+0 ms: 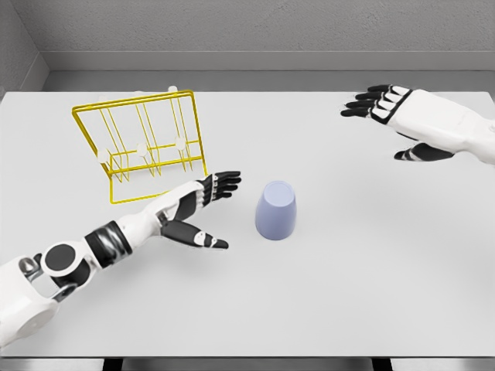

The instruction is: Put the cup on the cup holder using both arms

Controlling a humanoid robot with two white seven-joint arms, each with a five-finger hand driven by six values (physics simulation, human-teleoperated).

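A pale lavender cup [276, 210] stands upside down near the middle of the white table [348, 294]. A yellow wire cup holder [143, 143] with white-tipped pegs stands at the back left. My left hand [210, 209] is open just left of the cup, fingers stretched toward it, thumb low, a small gap between them and the cup. My right hand [387, 116] hovers open at the back right, far from the cup, fingers pointing left.
A grey wall runs behind the table's far edge. The table's near edge lies along the bottom of the view.
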